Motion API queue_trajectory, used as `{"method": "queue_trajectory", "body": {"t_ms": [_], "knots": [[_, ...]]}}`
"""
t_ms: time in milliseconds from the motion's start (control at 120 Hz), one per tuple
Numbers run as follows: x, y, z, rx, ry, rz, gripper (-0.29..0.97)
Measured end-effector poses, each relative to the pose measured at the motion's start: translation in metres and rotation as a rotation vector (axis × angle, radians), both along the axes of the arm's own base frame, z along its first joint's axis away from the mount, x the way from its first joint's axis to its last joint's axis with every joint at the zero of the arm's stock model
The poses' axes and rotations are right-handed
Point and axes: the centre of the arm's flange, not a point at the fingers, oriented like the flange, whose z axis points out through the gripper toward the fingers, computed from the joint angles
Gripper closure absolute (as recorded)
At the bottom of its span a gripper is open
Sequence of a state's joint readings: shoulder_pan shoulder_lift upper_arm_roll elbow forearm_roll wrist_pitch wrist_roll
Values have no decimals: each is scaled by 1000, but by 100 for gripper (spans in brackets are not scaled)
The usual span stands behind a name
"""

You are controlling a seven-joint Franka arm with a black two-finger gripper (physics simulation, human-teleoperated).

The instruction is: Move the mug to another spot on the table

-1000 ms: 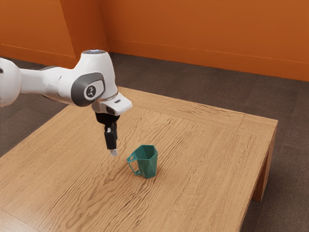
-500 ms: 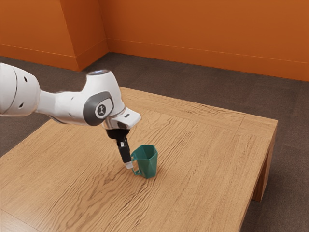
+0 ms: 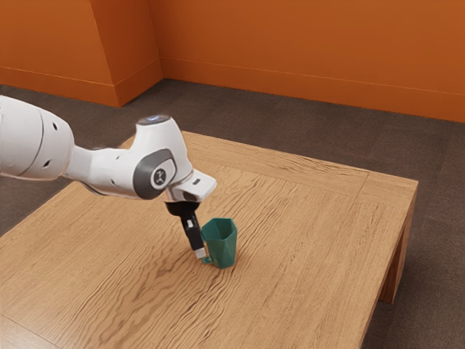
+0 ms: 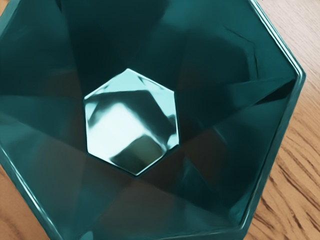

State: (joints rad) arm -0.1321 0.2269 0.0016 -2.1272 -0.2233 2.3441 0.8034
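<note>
Reaching down from the white arm (image 3: pixel 109 171), the black two-finger pincer (image 3: pixel 198 252) stands at the exterior view's left flank of the dark green, faceted hexagonal mug (image 3: pixel 221 243) (image 4: pixel 130 125), which is upright mid-way across the wooden surface (image 3: pixel 312 218). Whether the pincer is apart or clamped cannot be told.

green mug (image 3: pixel 220 243): handle side largely covered by the gripper (image 3: pixel 198 251) in the exterior view; in the wrist view its rim runs off the picture. white arm (image 3: pixel 43 149): cropped at the exterior view's left edge. wooden table (image 3: pixel 305 218): cropped at that view's left and lower edges.
</note>
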Motion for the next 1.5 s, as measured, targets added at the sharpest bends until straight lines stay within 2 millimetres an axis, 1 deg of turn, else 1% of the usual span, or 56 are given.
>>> {"method": "queue_trajectory", "body": {"t_ms": [183, 242, 300, 375, 500, 542, 692, 817, 908, 1075, 1258, 1392, 1500], "knots": [[1, 0, -18, -11, 17, 25, 0], [1, 0, -21, -12, 18, 30, 0], [1, 1, -22, -13, 18, 33, 3], [2, 1, -22, -14, 16, 37, 13], [2, 1, -22, -14, 13, 43, 42], [2, 1, -21, -13, 11, 44, 45], [4, 1, -10, -19, -11, 50, 53], [6, 8, -4, -47, -26, 60, 57], [7, 10, 2, -54, -42, 38, 59], [8, 13, 27, -64, -102, -28, 61], [4, 25, 50, -98, -162, -83, 63], [0, 40, 58, -104, -190, -120, 63], [-2, 66, 56, -121, -203, -117, 62]]}}
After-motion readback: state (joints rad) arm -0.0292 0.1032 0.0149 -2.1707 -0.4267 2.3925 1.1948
